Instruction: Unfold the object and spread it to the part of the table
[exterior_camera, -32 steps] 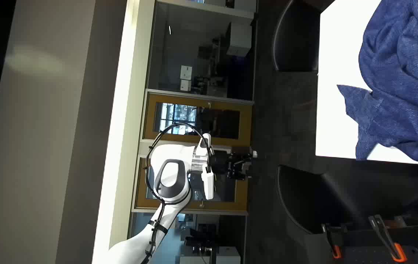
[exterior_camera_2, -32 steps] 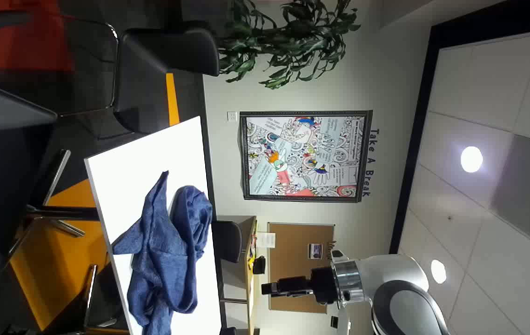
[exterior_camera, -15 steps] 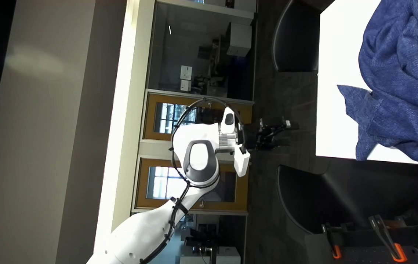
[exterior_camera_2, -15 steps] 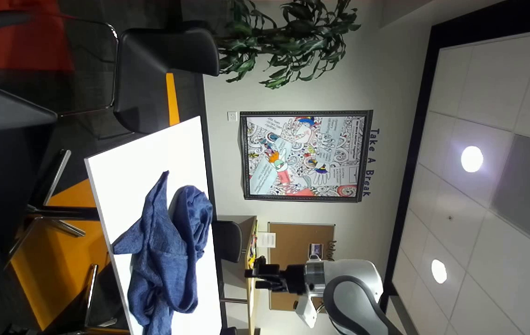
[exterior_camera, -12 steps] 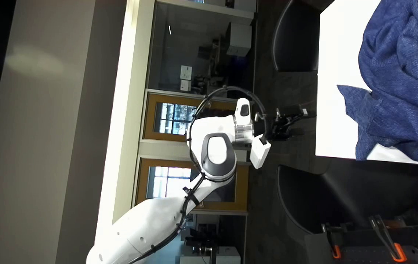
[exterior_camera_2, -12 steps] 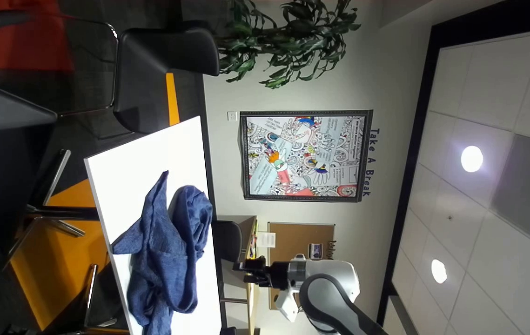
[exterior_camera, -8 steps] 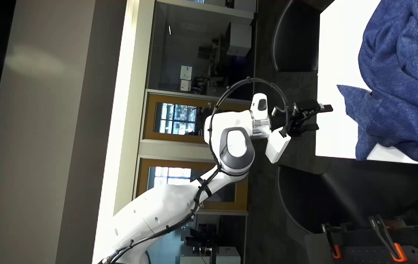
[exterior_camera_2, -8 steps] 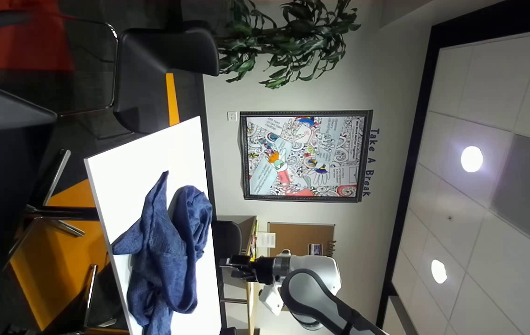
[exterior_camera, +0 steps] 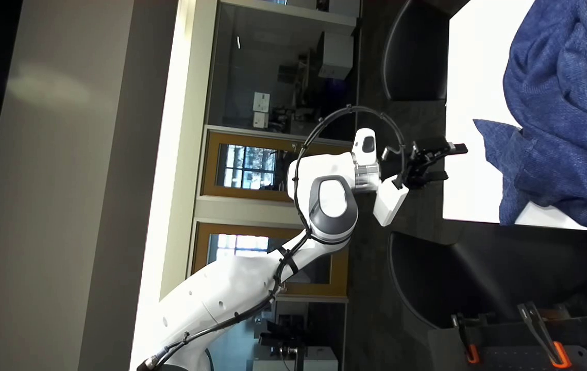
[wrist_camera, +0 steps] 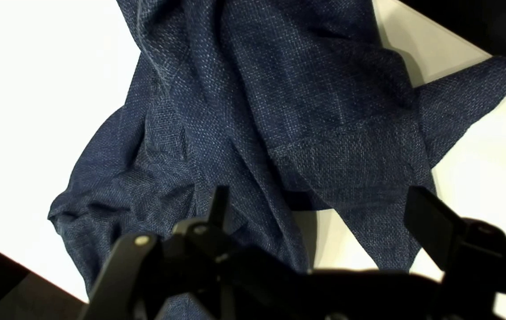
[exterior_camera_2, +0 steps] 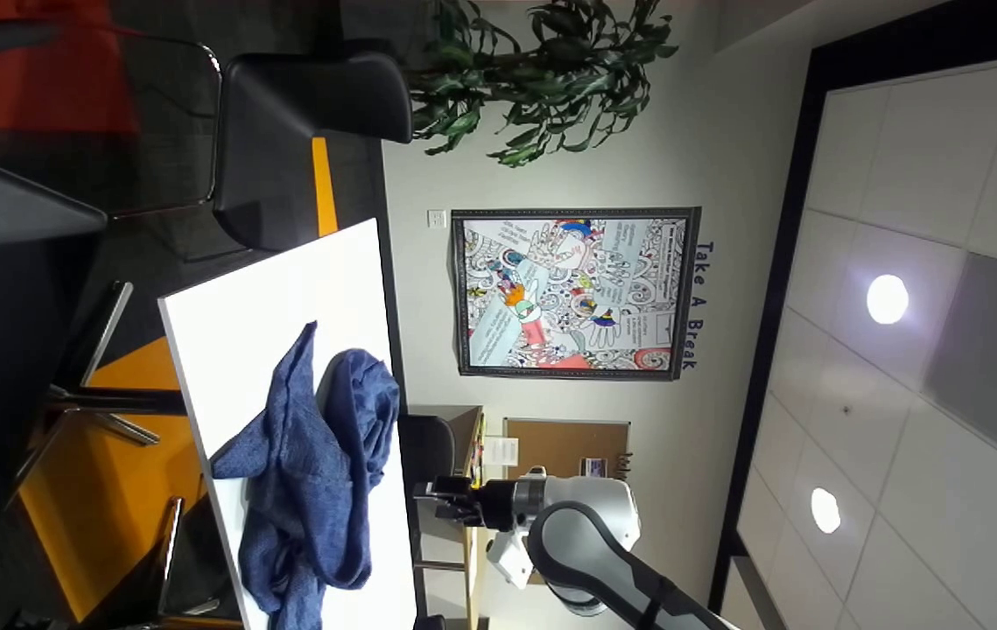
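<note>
In an exterior view, dark lettering [exterior_camera_2: 697, 304] runs down the wall [exterior_camera_2: 743, 219] at right of centre, and I read it as "Take A Break"; the framed, patterned poster [exterior_camera_2: 577, 293] beside it carries small print that I cannot make out, and further letters [exterior_camera_2: 624, 464] right of the corkboard [exterior_camera_2: 551, 442] are partly hidden behind the arm [exterior_camera_2: 581, 534]. The cloth [wrist_camera: 324, 111], dark blue, with a coarse weave of paler threads, lies in heaped folds on the white, straight-edged bench [exterior_camera: 471, 67]. In an exterior view it occupies the lower left-centre, one narrow corner [exterior_camera_2: 301, 350] pointing up the frame and a broader corner [exterior_camera_2: 240, 453] reaching the bench's edge. The tool [wrist_camera: 318, 200], black and angular, is spread wide: in the wrist view its fingers [wrist_camera: 430, 220] stand well apart at the lower centre and lower right. In both exterior views I see it apart from the cloth. Against the frame of about two seconds earlier, I find the tool farther right and higher in an exterior view, one fingertip [exterior_camera: 459, 149] now overlapping the bench's left side in the picture; the cloth's folds and position are unchanged.
</note>
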